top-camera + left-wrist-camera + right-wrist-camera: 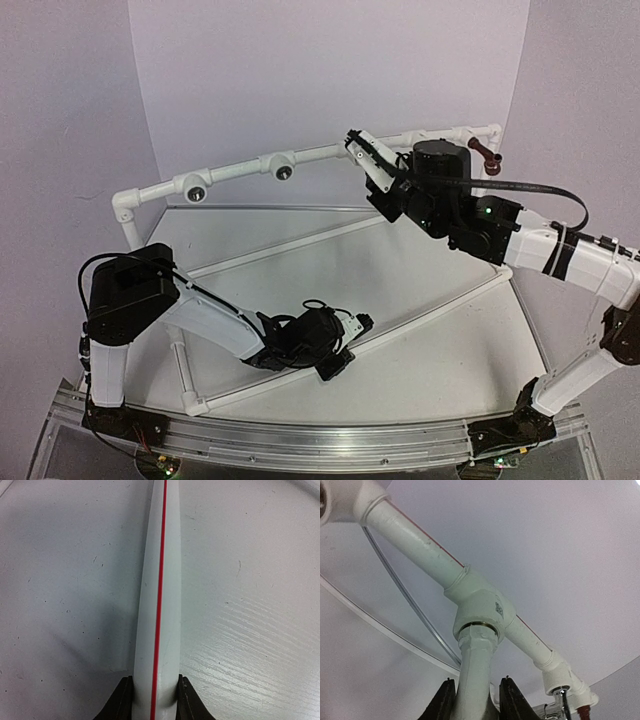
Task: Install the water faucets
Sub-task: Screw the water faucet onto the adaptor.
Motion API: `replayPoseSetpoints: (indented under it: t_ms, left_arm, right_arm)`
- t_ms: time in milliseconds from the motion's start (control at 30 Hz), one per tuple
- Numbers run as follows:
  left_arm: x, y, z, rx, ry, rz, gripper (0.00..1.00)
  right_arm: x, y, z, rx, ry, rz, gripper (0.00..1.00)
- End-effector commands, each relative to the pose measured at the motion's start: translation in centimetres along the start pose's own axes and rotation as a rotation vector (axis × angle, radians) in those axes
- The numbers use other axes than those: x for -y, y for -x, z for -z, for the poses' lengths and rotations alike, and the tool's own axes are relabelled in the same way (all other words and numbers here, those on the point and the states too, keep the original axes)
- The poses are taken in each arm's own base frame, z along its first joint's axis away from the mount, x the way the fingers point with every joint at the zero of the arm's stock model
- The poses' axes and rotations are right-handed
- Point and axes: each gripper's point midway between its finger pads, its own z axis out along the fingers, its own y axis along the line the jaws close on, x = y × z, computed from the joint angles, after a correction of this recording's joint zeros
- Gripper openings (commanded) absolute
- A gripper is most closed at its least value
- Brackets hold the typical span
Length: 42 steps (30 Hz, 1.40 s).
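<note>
I count three faucets. The white faucet [477,670] stands between the fingers [445,702] of my right tool [476,702]. The tool is closed in on the faucet's body, and both fingers touch it. The faucet's upper end sits in one tee [480,605] on the back rail of the pipe frame [240,170].

Farther along that rail, toward my right, the silver faucet [562,700] hangs from the next fitting. The red-brown faucet [487,153] is just beside it at the rail's end. That makes one faucet in my grip and two on the frame.

On the left stretch of the same rail I see two open sockets with dark round holes. One socket [195,190] is near the left corner and a second socket [284,170] is between it and the white faucet. Both are well apart from my right tool.

My left tool [335,362] is down low on the worktop [430,330], well apart from all three faucets. It is shut on one long white pipe [160,580] with a thin red stripe, and a finger presses each side. The pipe lies flat on the worktop and runs straight away from the tool.
</note>
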Motion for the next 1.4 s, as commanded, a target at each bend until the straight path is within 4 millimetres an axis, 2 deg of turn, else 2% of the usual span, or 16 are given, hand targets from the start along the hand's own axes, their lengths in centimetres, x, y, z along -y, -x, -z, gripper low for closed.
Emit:
replayPoseSetpoints:
  t_ms: [0, 67, 167, 233, 300, 467, 600, 667, 767, 933, 1000, 1100, 1233, 1367]
  left_arm:
    - [-1.6, -18.3, 0.2, -0.559, 0.067, 0.071, 0.00]
    - [-1.6, -18.3, 0.2, -0.559, 0.067, 0.071, 0.00]
    - [-1.6, -18.4, 0.3, -0.561, 0.067, 0.071, 0.00]
    - [-1.7, -18.4, 0.3, -0.561, 0.069, 0.072, 0.00]
    - [-1.6, -18.4, 0.3, -0.561, 0.069, 0.072, 0.00]
    - [-1.6, -18.5, 0.4, -0.563, 0.069, 0.072, 0.00]
    - [-1.6, -18.5, 0.4, -0.562, 0.067, 0.074, 0.00]
    - [-1.6, -18.6, 0.4, -0.565, 0.066, 0.072, 0.00]
    - [-1.6, -18.5, 0.3, -0.563, 0.064, 0.072, 0.00]
    - [-1.6, -18.6, 0.4, -0.565, 0.068, 0.075, 0.00]
    - [-1.6, -18.5, 0.4, -0.564, 0.069, 0.075, 0.00]
    - [-1.6, -18.5, 0.3, -0.563, 0.068, 0.076, 0.00]
    - [-1.6, -18.4, 0.2, -0.563, 0.066, 0.072, 0.00]
    - [-1.6, -18.4, 0.2, -0.564, 0.066, 0.071, 0.00]
  right_arm:
    - [0.7, 2.2, -0.2, 0.098, 0.066, -0.867, 0.19]
    - [0.7, 2.5, -0.4, 0.113, 0.078, -1.103, 0.16]
    - [0.5, 2.9, -0.7, 0.138, 0.112, -1.425, 0.02]
    - [-0.1, 3.2, -0.8, 0.158, 0.169, -1.606, 0.00]
    - [-0.3, 4.9, -0.5, 0.219, 0.273, -1.711, 0.00]
    - [-0.2, 7.0, 0.6, 0.255, 0.416, -1.838, 0.00]
    - [-0.3, 6.8, 1.4, 0.235, 0.472, -1.960, 0.00]
    - [0.0, 7.4, 2.0, 0.273, 0.501, -1.923, 0.00]
    - [-0.1, 7.9, 2.1, 0.262, 0.480, -1.723, 0.01]
    - [-1.7, 5.6, 1.7, 0.134, 0.390, -1.364, 0.49]
    - [-2.0, 4.4, 1.8, 0.082, 0.357, -1.269, 0.64]
    - [-1.8, 3.7, 2.8, 0.058, 0.355, -1.168, 0.81]
    - [-1.0, 4.0, 4.9, 0.065, 0.392, -1.055, 0.91]
    - [1.0, 3.1, 6.4, 0.039, 0.333, -0.992, 0.94]
